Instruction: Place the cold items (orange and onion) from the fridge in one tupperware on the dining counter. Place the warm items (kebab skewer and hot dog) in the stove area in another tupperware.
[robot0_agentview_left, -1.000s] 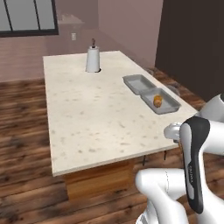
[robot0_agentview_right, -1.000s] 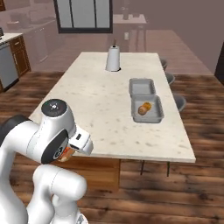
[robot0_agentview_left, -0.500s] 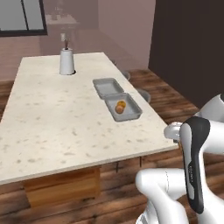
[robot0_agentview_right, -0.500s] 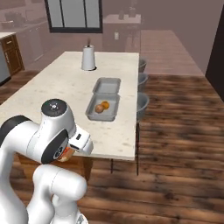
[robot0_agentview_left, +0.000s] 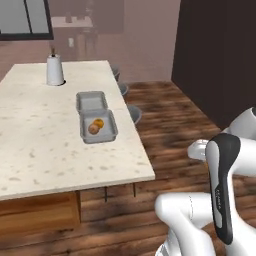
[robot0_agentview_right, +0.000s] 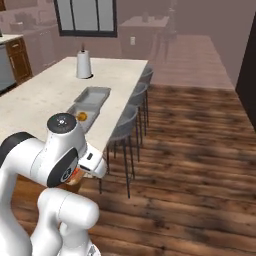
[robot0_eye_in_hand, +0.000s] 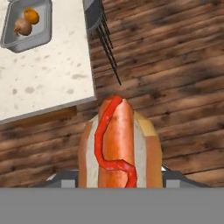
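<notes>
You had the gripper (robot0_eye_in_hand: 118, 181) closed on a hot dog (robot0_eye_in_hand: 117, 144), a long reddish sausage in a tan bun with a wavy red line of sauce on top. It sat between the jaws, pointing away from the hand, out over the brown wooden floor (robot0_eye_in_hand: 175, 65) and just past the edge of the counter.

The big pale speckled stone counter (robot0_agentview_left: 45, 145) stood to the left of the white robot arm (robot0_agentview_left: 222, 185). Two grey open tupperware boxes lay on it close to its right long edge, touching each other end to end. The nearer tupperware (robot0_agentview_left: 98, 126) held a round orange (robot0_agentview_left: 99, 122) and a brown onion (robot0_agentview_left: 93, 129), side by side. In the hand view you saw the same two, the orange (robot0_eye_in_hand: 31, 15) and the onion (robot0_eye_in_hand: 22, 28), in that box (robot0_eye_in_hand: 26, 26) near the counter's edge. The farther tupperware (robot0_agentview_left: 90, 101) had nothing in it.

A white paper towel roll (robot0_agentview_left: 54, 70) stood upright near the far end of the counter. Grey stools (robot0_agentview_right: 131, 112) stood in a row along the counter's right long edge.
</notes>
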